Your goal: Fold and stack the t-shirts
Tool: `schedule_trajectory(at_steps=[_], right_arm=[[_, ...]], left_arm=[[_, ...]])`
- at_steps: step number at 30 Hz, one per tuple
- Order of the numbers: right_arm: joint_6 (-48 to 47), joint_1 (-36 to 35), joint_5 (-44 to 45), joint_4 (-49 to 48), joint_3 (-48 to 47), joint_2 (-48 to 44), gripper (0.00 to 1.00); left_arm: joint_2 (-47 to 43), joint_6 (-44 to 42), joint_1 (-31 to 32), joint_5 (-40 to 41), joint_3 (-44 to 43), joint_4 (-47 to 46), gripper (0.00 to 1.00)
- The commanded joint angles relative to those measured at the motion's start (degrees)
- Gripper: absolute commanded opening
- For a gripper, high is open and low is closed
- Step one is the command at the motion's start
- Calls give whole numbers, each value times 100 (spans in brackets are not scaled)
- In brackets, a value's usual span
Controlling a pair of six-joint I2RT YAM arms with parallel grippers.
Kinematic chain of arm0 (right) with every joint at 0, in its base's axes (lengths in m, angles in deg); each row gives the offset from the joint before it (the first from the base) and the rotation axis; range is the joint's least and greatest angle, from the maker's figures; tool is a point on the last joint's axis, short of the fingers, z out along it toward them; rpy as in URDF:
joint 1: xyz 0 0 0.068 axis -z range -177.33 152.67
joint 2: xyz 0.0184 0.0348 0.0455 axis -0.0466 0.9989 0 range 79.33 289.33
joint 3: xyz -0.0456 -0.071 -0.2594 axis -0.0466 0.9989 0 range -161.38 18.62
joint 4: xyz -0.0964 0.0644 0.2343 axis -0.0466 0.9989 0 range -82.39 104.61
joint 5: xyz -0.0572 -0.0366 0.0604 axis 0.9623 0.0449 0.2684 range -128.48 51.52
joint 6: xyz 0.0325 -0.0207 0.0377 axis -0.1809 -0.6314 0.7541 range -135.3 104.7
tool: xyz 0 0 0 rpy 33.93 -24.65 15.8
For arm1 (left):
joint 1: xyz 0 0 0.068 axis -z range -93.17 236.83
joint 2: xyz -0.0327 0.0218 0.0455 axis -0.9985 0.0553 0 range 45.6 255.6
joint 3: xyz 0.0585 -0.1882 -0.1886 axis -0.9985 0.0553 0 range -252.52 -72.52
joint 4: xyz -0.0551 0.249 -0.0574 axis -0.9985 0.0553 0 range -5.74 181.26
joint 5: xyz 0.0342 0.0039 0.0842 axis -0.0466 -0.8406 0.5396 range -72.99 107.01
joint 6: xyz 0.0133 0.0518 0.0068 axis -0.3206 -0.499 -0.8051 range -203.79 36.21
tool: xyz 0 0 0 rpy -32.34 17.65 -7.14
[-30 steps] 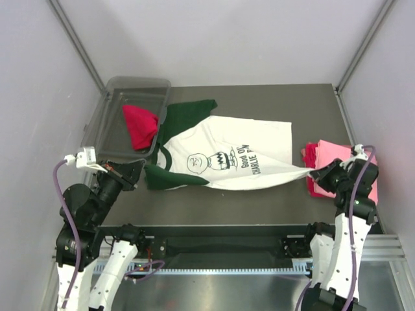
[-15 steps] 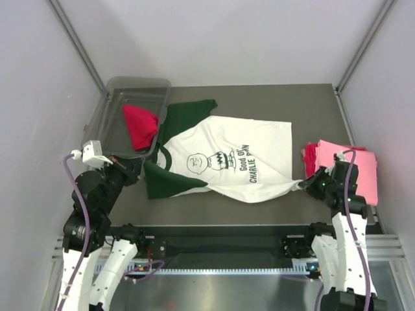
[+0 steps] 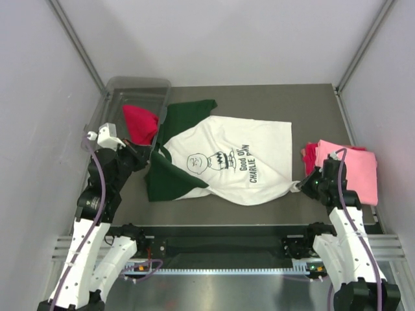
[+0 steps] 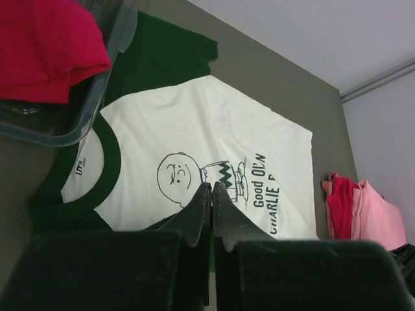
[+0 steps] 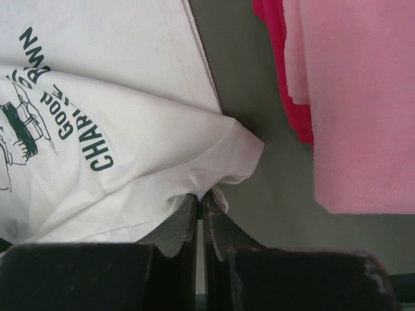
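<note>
The white t-shirt (image 3: 233,155) is spread mid-table, its 4 o'clock hem corner clamped by the right gripper (image 3: 305,186). The left gripper (image 3: 145,158) is seen pressed together at 8 o'clock, and any cloth between its fingers cannot be made out. A red t-shirt (image 3: 310,155) is mostly hidden under the pink t-shirt (image 3: 353,170) at 3 o'clock, and bare table (image 3: 272,100) is left at 12 o'clock.

Left wrist view: the left gripper (image 4: 211,188) covers the lower end of the chest print (image 4: 194,173) on the white shirt (image 4: 194,123). The collar label (image 4: 79,167) shows the letters "UT". The red shirt (image 4: 45,39) and the bin (image 4: 120,45) run off the top and left edges.

Overhead view: at right, a second red shirt (image 3: 309,155) shows only its left edge from under the pink shirt (image 3: 353,168). The white shirt's hem corner disappears between the fingers of the right gripper (image 3: 302,185).

Right wrist view: the pink shirt is cut off at the top and right, the white shirt at the left.
</note>
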Motion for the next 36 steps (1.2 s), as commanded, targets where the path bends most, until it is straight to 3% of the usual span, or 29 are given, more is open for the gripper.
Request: schedule_trajectory(at_steps=[1, 9, 23, 30, 36], right_arm=[[96, -72, 449, -198, -246, 141, 0], [184, -63, 793, -576, -335, 704, 0], [-228, -63, 266, -955, -624, 1434, 0], [-475, 7, 625, -559, -1177, 1030, 0], [-862, 929, -146, -383, -1636, 1522, 0]], left_arm=[[202, -199, -24, 47, -280, -601, 0], [843, -295, -24, 319, -569, -681, 0], [1546, -691, -24, 926, -1607, -541, 0], [1142, -577, -15, -134, -1615, -103, 0], [730, -261, -15, -761, -1300, 128, 0]])
